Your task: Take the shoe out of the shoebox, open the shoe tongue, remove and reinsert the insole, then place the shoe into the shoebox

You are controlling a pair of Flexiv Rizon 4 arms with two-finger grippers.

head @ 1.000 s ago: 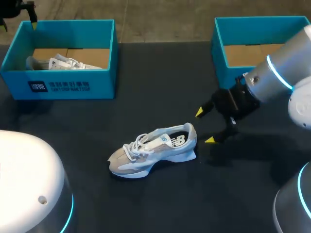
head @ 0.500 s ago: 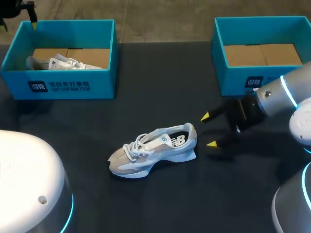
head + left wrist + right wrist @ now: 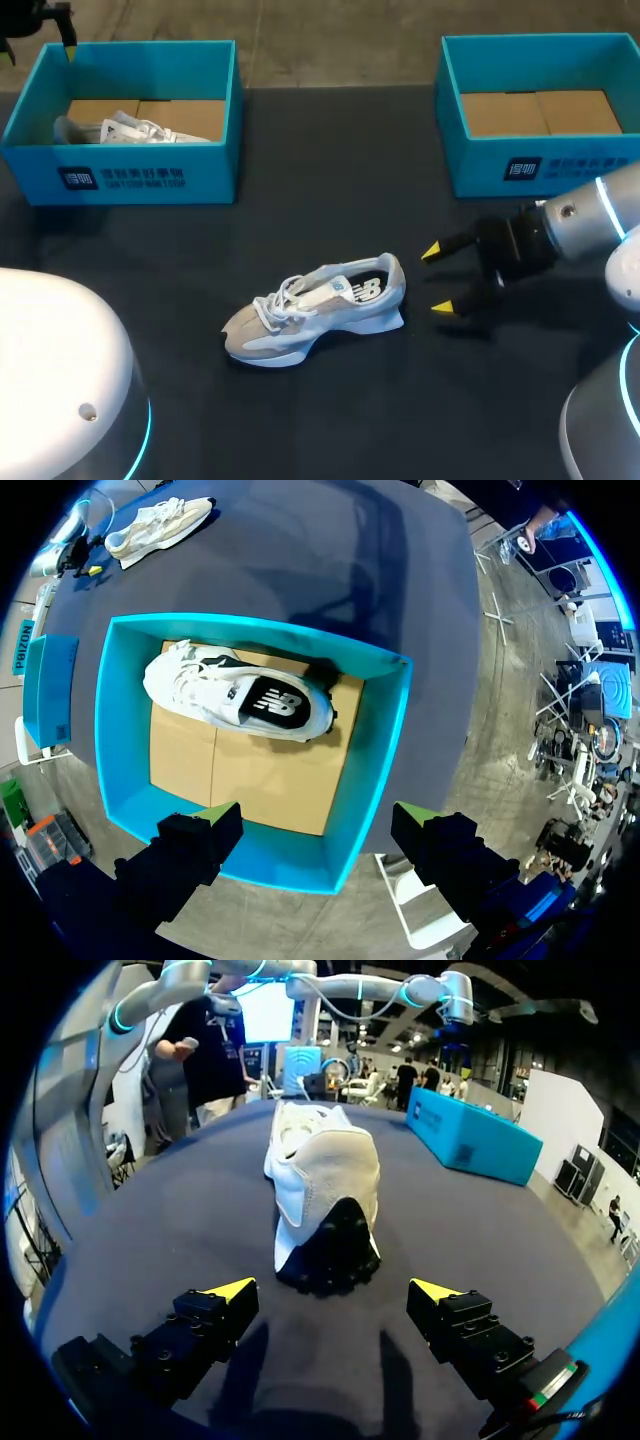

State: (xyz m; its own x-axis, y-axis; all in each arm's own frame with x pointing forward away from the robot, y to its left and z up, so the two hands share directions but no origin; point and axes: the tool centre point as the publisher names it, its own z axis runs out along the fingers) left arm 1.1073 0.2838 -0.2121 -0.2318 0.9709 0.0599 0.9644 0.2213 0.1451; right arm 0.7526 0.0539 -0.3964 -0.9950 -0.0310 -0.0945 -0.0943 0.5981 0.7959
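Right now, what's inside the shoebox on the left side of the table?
One white shoe lies on the shoebox's brown cardboard floor; nothing else shows. The floor under the shoe is covered.

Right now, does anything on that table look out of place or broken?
Nothing looks damaged or spilled. One shoe stands upright on the bare table, outside both boxes, with the right gripper open behind its heel, not touching. A second shoe sits upright in the left box; the right box looks empty.

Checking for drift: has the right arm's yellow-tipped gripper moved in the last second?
Yes. The right gripper has drawn back toward the robot, away from the empty blue cardboard shoebox.
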